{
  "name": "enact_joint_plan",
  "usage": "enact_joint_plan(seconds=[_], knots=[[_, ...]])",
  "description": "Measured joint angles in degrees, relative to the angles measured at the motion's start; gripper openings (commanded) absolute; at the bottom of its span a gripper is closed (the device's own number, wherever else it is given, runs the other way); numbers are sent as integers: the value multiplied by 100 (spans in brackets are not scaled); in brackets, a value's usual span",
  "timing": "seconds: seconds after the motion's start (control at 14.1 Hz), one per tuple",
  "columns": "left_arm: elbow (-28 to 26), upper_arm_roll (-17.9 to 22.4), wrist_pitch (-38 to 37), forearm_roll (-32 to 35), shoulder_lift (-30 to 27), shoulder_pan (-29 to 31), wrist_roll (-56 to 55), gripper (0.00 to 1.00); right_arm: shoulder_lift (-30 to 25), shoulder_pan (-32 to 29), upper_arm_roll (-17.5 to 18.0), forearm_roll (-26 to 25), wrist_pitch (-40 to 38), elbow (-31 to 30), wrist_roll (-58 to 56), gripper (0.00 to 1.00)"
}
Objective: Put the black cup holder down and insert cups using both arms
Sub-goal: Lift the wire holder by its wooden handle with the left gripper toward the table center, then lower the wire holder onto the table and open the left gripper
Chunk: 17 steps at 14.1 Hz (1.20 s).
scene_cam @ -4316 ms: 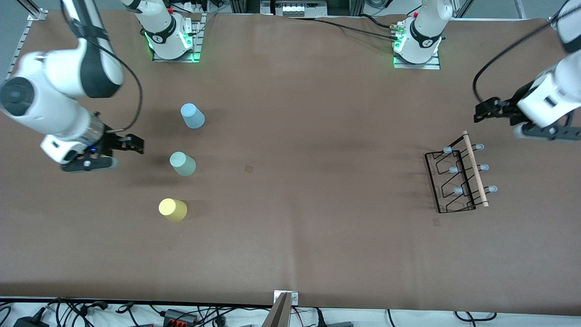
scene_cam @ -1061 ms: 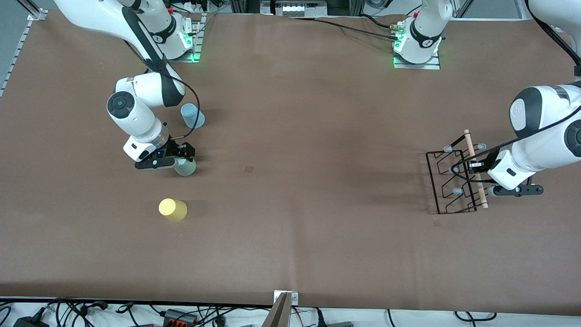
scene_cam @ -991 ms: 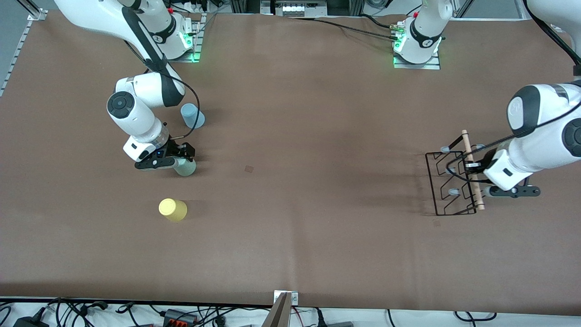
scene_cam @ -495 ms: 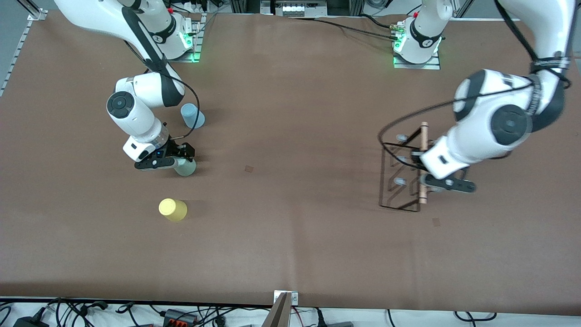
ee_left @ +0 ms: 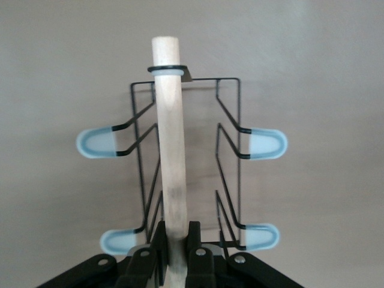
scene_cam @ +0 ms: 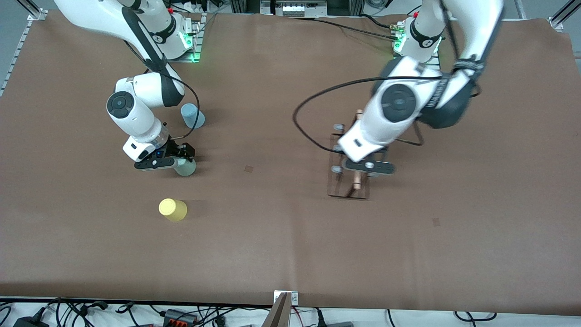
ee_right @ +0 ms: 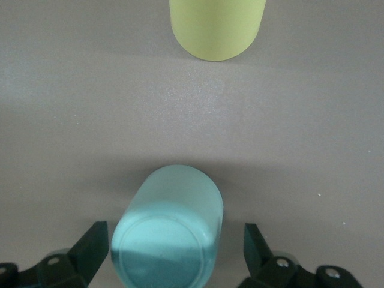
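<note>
Left end effector (ee_left: 174, 255): clamped on the light wooden rod (ee_left: 170, 138) of the black cup holder (scene_cam: 348, 163), fingers closed against both sides of the rod near its middle. The holder hangs under this arm, over the middle of the surface (scene_cam: 290, 236), and its blur in the front view suggests it is in transit. Four pale capped pegs show in the left wrist view, two on each side of the rod; the rack hangs square below it.

Right end effector (scene_cam: 179, 156): down at the grey-green cup (scene_cam: 185, 165), fingers apart on either side of it, not yet closed. That cup stands upside down on the surface toward the right arm's end. The light blue cup (scene_cam: 193, 116) stands farther from the front camera than it, the yellow cup (scene_cam: 173, 209) nearer; all three are well apart from the holder.

Step in hand, as judged: setting the holder down centrally while the right arm waits at its cup. To do it well, keep the rod level so the wire base meets the surface flat, lower fully before releasing, and withdraw straight up so the rack is not dragged or tipped. Though the grip sits near the middle of the rod, either end may sag; a slow descent would limit that. The right arm should close only once the cup is centred between its fingers.
</note>
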Motion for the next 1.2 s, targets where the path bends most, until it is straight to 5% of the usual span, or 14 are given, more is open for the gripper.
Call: enact_joint_plan(seconds=[0.64, 0.71, 0.85, 0.92, 0.99, 1.06, 1.2], knots=[[650, -1, 263, 0, 697, -688, -1320, 1, 0, 0, 0, 0, 4, 0, 1, 89], [653, 0, 290, 0, 735, -727, -1342, 1, 0, 0, 0, 0, 5, 0, 1, 77], [654, -1, 327, 0, 813, -827, -1372, 4, 0, 0, 0, 0, 6, 0, 1, 34], [655, -1, 364, 0, 844, -872, -1388, 11, -2, 0, 0, 0, 11, 1, 1, 21], [657, -1, 434, 1, 871, -900, -1393, 45, -17, 0, 0, 0, 18, 4, 1, 14], [657, 0, 522, 3, 893, -911, -1393, 99, -14, 1, 0, 0, 18, 4, 1, 9], [674, 3, 607, 4, 900, -910, -1393, 100, -12, 1, 0, 0, 20, 4, -6, 8]])
